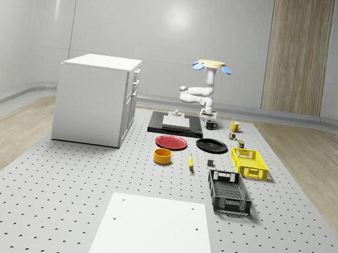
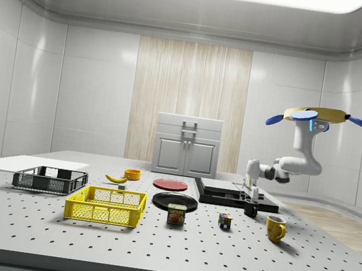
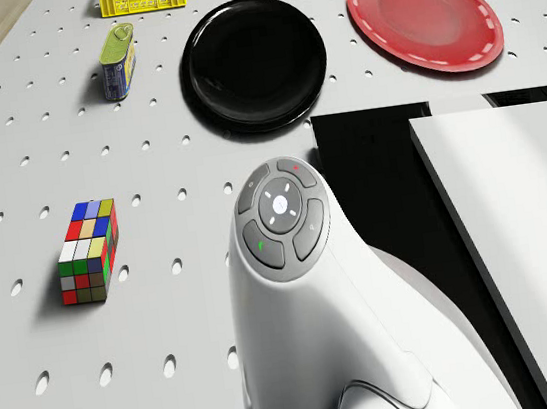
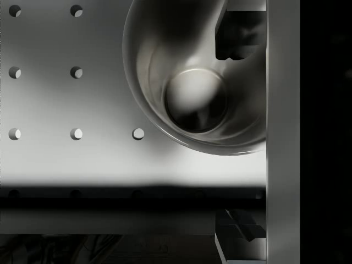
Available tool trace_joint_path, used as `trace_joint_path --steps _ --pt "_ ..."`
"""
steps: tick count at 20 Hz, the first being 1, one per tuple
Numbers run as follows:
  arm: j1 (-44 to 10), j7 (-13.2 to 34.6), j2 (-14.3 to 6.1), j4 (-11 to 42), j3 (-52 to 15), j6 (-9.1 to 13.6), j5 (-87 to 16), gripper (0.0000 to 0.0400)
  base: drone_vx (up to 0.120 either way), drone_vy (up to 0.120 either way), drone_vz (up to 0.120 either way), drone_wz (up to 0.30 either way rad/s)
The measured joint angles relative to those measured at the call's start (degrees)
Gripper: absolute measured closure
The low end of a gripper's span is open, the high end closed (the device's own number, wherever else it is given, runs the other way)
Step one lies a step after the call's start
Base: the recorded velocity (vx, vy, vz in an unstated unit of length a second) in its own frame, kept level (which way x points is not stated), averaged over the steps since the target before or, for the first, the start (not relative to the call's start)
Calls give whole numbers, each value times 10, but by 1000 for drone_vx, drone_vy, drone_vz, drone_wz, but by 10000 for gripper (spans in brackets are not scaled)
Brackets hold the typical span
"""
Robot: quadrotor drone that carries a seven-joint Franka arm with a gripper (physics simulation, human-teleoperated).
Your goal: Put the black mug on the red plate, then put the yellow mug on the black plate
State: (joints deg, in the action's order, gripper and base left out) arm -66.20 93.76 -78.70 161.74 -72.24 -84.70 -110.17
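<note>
The claw (image 2: 251, 200) hangs spread just above the black mug (image 2: 251, 209) near the bench's (image 2: 173, 242) far edge, gripping nothing; the drone (image 2: 323, 116) hovers.

A white cabinet (image 1: 96, 98) stands at the left of the whole-scene view. Near the middle lie an orange bowl (image 1: 162, 156) and, just to its right, a banana (image 1: 190, 161). A yellow crate (image 1: 249, 162) sits at the right, and a black crate (image 1: 229, 192) is below it. In the side view, a can (image 2: 176, 214) stands at centre, with a colour cube (image 2: 225, 221) to its right.
</note>
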Motion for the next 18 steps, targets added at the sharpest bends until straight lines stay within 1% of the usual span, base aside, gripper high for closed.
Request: trace_joint_path --steps 3,4,5,6,7,9,11,13,18 --pt "1 1 -5 2 0 -4 1 0 0 0 0 0" --pt "1 1 -6 2 0 -5 2 44 0 0 0 0" --pt "1 1 -7 2 0 -6 2 99 0 0 0 0" --pt "1 2 -9 2 0 -8 3 141 0 0 0 0" --pt "0 2 -10 2 0 -9 3 174 0 0 0 0" --pt "0 3 -12 2 0 -11 4 220 0 0 0 0" --pt "-1 3 -15 2 -1 -13 5 247 0 0 0 0" --pt "-1 4 -17 2 -1 -15 6 264 0 0 0 0" --pt "-3 5 -22 2 -2 -20 9 283 0 0 0 0"
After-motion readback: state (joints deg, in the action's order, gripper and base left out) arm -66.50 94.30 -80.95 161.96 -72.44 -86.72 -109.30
